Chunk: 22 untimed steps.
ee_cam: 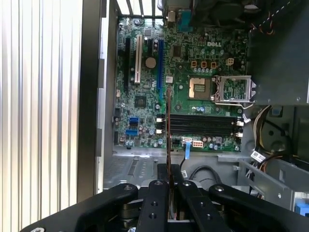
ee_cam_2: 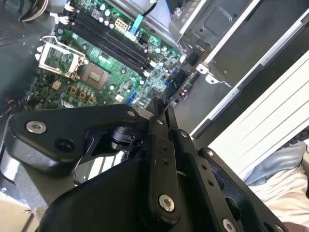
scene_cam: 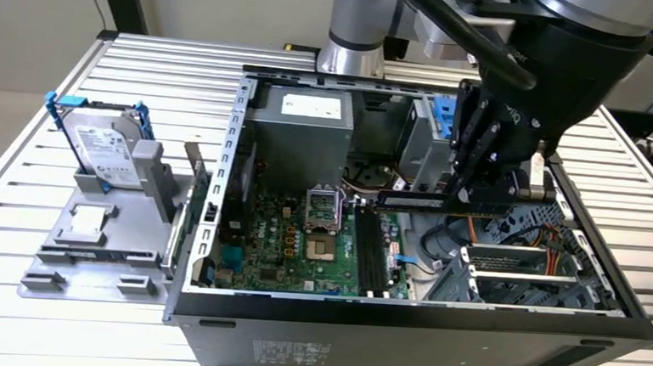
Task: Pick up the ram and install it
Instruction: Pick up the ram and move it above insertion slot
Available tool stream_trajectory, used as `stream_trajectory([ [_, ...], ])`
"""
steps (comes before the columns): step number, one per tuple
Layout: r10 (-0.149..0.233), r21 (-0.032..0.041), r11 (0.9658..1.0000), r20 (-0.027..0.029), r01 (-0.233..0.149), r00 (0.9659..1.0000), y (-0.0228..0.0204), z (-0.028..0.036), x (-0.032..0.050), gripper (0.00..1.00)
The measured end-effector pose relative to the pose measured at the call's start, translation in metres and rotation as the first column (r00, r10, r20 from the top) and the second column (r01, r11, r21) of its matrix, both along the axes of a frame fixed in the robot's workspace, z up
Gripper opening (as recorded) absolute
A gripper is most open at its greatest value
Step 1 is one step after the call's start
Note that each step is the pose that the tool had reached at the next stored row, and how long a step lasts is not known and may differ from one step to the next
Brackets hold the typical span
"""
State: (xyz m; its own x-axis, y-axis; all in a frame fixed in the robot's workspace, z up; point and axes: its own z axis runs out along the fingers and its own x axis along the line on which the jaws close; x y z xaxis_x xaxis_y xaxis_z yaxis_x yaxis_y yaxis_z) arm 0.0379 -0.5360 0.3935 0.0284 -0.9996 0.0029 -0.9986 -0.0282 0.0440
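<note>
While the computer case [scene_cam: 410, 311] lies on its side with the panel off, the motherboard [scene_cam: 288, 249] faces up, which lets the arm come down at it from above. The gripper [scene_cam: 479, 188] hangs inside the case with its fingers clenched on the ram [scene_cam: 422, 202], apparently near one end. In the exterior view the dark strip sticks out level from the fingers toward the exterior view's left.

Both wrist views show the ram [ee_cam: 169, 135] edge-on as a thin line running out from between the closed fingertips. That narrow grip on the flat faces probably leaves the long contact edge free to go into a slot.

The ram [ee_cam_2: 186, 79] is not seated. It is held in the air above the board, near the black memory slots [ee_cam: 203, 125] but apart from them. It also runs crosswise to the slots rather than along them, which is plain in the first wrist view. The slots look bare, and the processor socket [ee_cam: 231, 89] just beside them stands open.

Outside the case, well apart on the exterior view's left, a hard drive [scene_cam: 107, 148] stands upright in a grey holder [scene_cam: 107, 250], away from the arm's work. The install itself is not yet done, judging by the gap between ram and slots.
</note>
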Motion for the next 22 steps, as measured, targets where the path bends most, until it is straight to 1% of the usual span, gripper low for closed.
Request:
stream_trajectory([
  [8,0.000,0.0000,1.0000,0.0000,0.000,1.0000,0.0000,0.0000,0.0011,0.00],
  [10,0.000,0.0000,1.0000,0.0000,0.000,1.0000,0.0021,0.0000,0.0011,0.00],
  [11,0.000,-0.0001,1.0000,-0.0001,0.000,1.0000,0.0038,0.0001,0.0011,0.00],
  [18,0.000,0.0000,1.0000,0.0000,0.000,1.0000,0.0224,0.0000,0.0011,0.00],
  [22,0.000,-0.0001,1.0000,0.0000,0.000,1.0000,0.0293,0.0000,0.0011,0.00],
])
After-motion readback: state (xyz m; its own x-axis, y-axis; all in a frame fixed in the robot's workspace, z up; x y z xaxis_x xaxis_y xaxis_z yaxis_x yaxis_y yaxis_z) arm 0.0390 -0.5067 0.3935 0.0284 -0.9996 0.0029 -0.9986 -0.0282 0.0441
